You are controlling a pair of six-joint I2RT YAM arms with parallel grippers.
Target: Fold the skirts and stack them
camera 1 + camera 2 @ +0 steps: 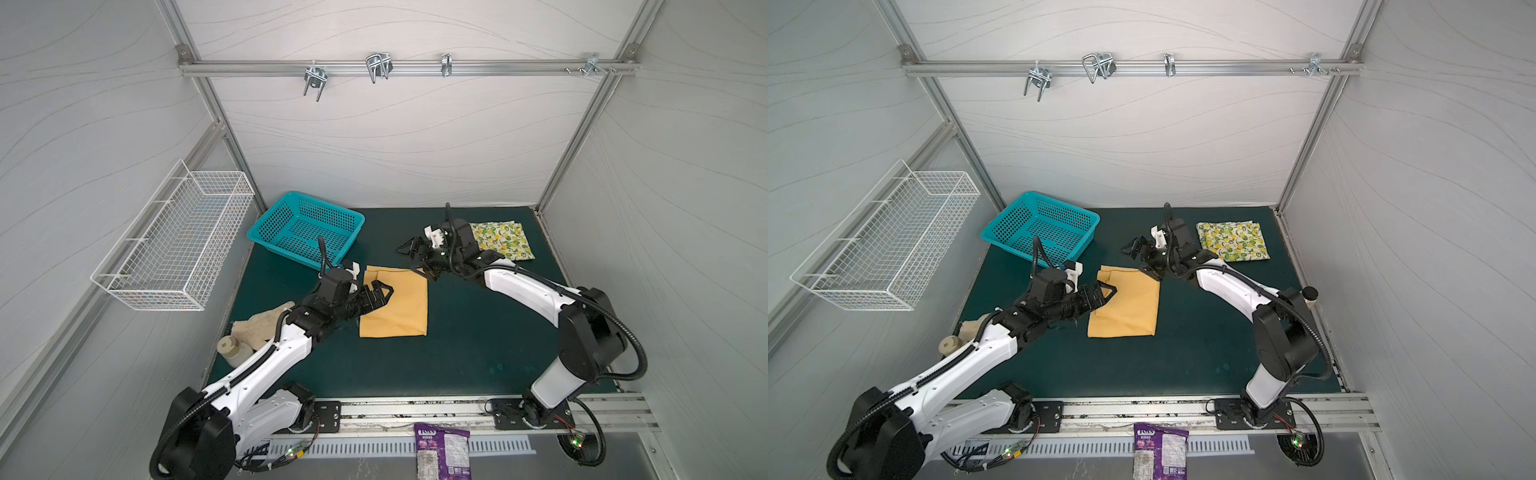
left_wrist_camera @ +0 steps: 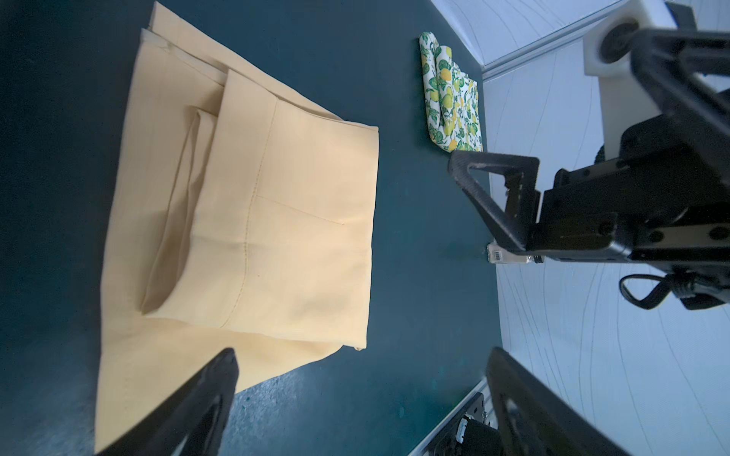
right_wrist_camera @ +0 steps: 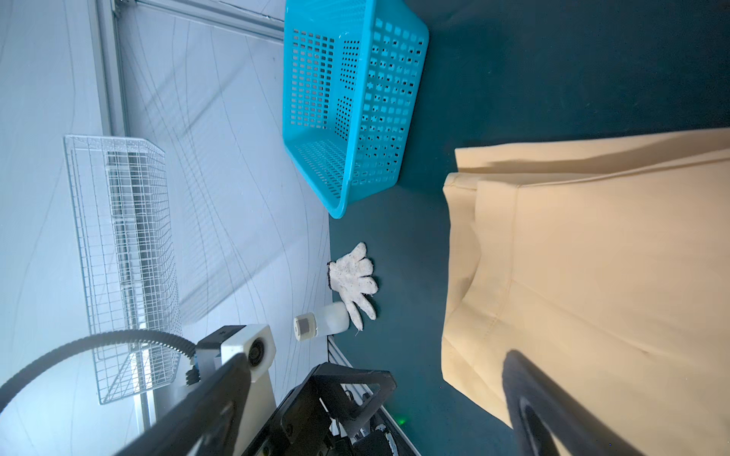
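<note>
The mustard-yellow skirt (image 1: 395, 303) (image 1: 1125, 305) lies folded into a rectangle in the middle of the green mat (image 1: 478, 353). At the back right, the lemon-print skirt (image 1: 503, 241) (image 1: 1233, 241) lies folded on its own. My left gripper (image 1: 380, 291) (image 2: 363, 375) hovers open over the yellow skirt's (image 2: 256, 221) left edge and holds nothing. Just beyond that skirt's far right corner, my right gripper (image 1: 417, 259) (image 3: 375, 391) stands open and empty. The two grippers face each other across the yellow skirt (image 3: 592, 276).
A teal plastic basket (image 1: 307, 228) (image 3: 355, 98) stands at the back left. A white wire basket (image 1: 174, 249) hangs on the left wall. A beige glove-like rag (image 1: 262, 322) (image 3: 355, 276) and a cream bottle (image 1: 232, 351) lie at the mat's left edge. A purple snack packet (image 1: 442, 449) lies in front.
</note>
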